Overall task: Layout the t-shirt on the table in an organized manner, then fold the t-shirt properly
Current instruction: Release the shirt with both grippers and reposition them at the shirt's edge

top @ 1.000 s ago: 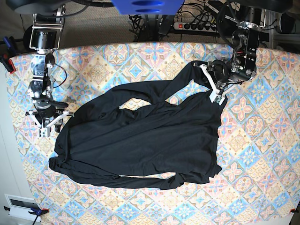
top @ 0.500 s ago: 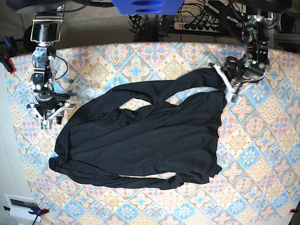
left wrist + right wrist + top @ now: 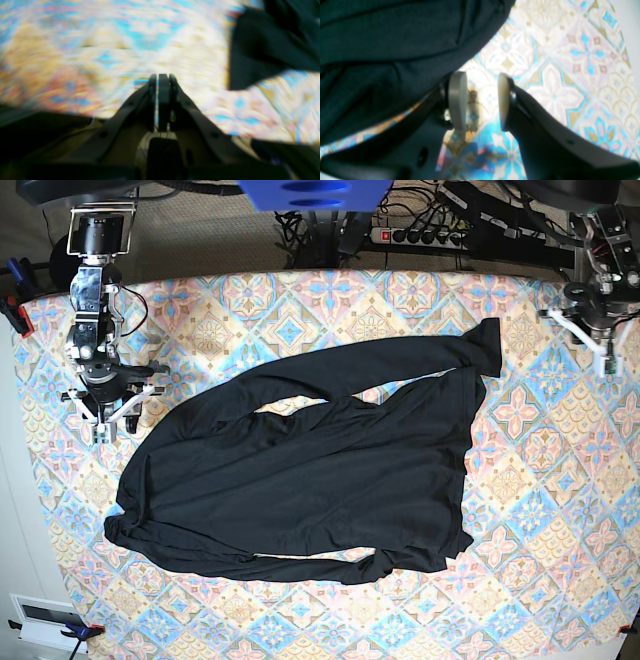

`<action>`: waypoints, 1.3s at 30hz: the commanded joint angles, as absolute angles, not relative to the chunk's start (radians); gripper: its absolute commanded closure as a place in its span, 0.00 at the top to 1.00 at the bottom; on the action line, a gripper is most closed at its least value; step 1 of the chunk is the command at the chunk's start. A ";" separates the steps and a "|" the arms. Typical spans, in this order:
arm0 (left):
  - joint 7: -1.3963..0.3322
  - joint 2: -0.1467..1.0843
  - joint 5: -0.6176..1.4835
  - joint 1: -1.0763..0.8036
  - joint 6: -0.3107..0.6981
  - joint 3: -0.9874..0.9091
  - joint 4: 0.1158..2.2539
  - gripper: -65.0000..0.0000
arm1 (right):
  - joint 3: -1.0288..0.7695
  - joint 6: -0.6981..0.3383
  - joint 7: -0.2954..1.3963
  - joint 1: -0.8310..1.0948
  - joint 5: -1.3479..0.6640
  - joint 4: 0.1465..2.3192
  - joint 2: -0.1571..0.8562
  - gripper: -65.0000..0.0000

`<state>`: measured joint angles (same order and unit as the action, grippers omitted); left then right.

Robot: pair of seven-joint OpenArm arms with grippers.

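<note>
A white power strip (image 3: 425,236) lies on the floor behind the far table edge, among tangled black cables (image 3: 310,225). A blue object (image 3: 315,193) sits at top centre. A white box (image 3: 40,617) sits at lower left. Orange clamps (image 3: 14,313) grip the left edge.
</note>
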<state>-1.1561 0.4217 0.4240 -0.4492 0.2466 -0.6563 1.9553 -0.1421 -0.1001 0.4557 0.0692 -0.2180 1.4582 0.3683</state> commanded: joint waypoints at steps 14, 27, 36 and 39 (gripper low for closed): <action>-1.144 0.380 0.435 -0.446 0.246 -0.461 1.969 0.11 | -0.107 -0.097 0.435 0.050 -0.223 1.466 0.386 0.31; -1.144 0.312 0.435 -0.427 0.246 -0.460 1.969 0.35 | -0.113 -0.203 0.435 -0.130 -0.223 1.307 0.386 0.55; -1.144 0.312 0.435 -0.427 0.246 -0.460 1.969 0.35 | -0.111 -0.229 0.435 -0.283 -0.223 1.102 0.386 0.55; -1.144 0.314 0.435 -0.427 0.246 -0.460 1.969 0.35 | -0.108 -0.229 0.435 -0.315 -0.223 1.050 0.386 0.55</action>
<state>-1.1564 0.3019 0.4274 -0.4267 0.2478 -0.4541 1.9541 -0.1047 -0.2321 0.4618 -0.2783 -0.2161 1.0306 0.3668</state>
